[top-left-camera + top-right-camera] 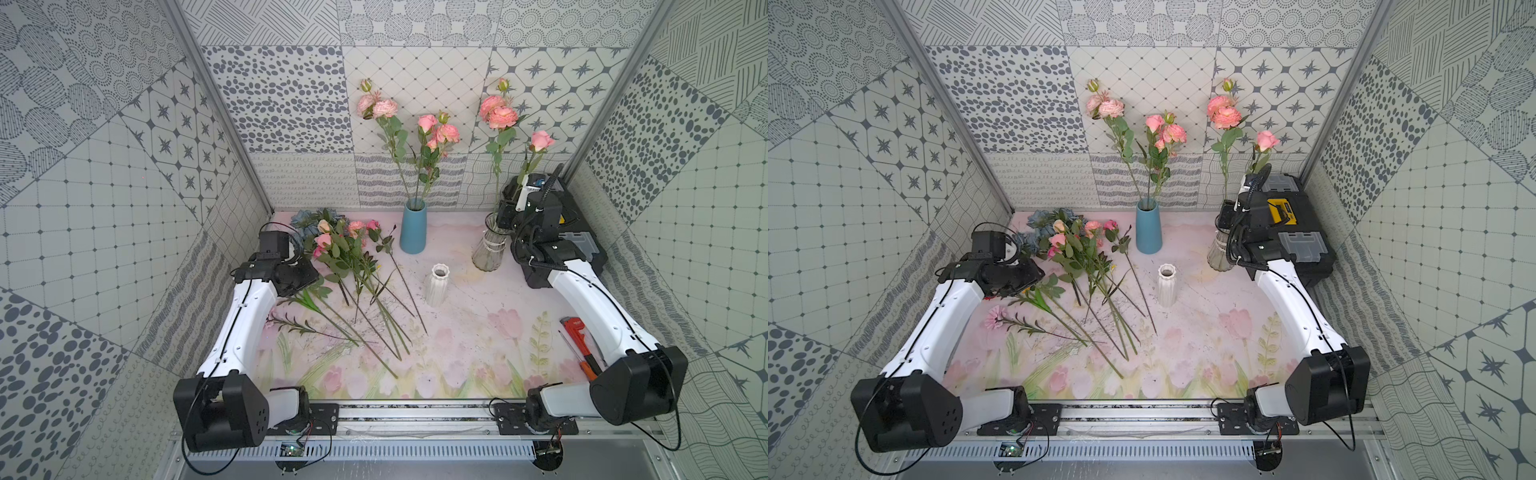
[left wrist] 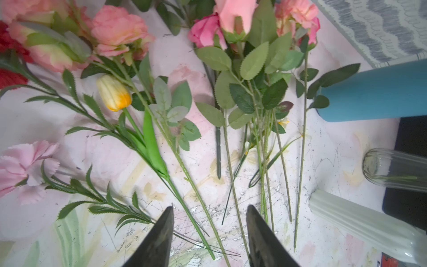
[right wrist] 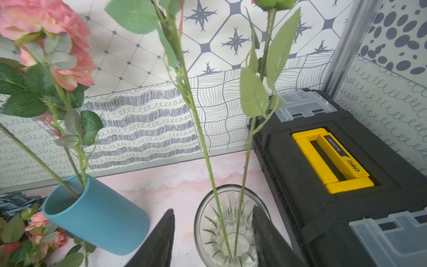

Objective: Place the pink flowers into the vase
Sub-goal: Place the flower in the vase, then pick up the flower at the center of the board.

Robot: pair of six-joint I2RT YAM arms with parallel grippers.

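Patterned grey tile walls surround a floral pink table (image 1: 478, 332). You have pink flowers (image 1: 332, 245) piled at its left, and 2 stems stand in the glass vase (image 3: 208, 231). Only the wrist views show the fingers: left gripper (image 2: 210, 206) spread above loose stems, right gripper (image 3: 212, 209) spread astride the vase, gripping nothing.

Three vases stood there: one blue ceramic vase (image 1: 413, 232), one clear glass vase (image 1: 488, 251), one white ribbed vase (image 1: 436, 289). Three stems of pink flowers (image 1: 427, 123) rose from the first, two from the second. There was one black toolbox (image 3: 312, 208), one yellow tulip (image 2: 114, 93).
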